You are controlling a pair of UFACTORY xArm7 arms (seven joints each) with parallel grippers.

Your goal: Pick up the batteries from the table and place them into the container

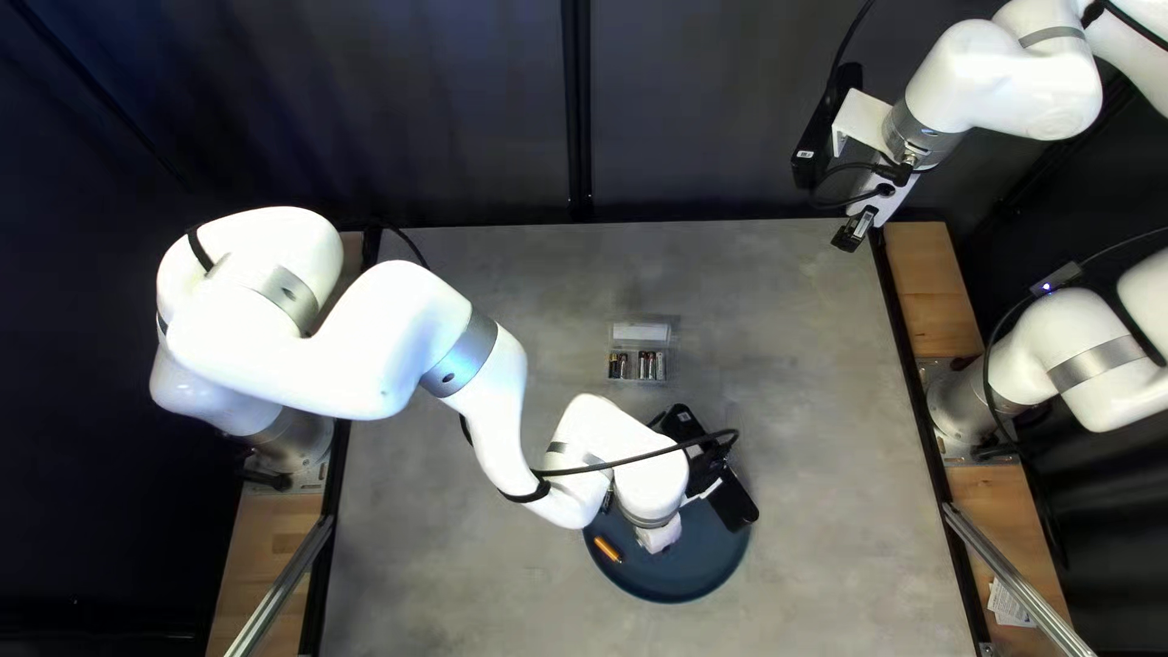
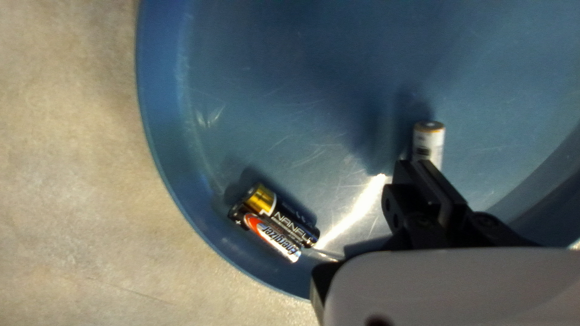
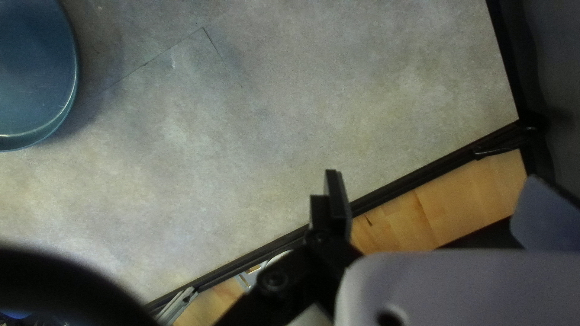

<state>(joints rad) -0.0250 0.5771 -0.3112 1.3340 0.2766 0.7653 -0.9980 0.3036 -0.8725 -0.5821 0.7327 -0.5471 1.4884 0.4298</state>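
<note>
One white battery [image 2: 428, 140] is showing just ahead of our left jaws, its axis running away from them; they are closed, while our right jaws are hanging spread, far off.

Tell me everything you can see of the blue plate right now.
The blue plate is round and shallow with a raised rim, glossy and scratched like plastic. It lies flat on the grey table close to its near edge. Two batteries lie side by side against its rim; a white battery rests farther in.
</note>
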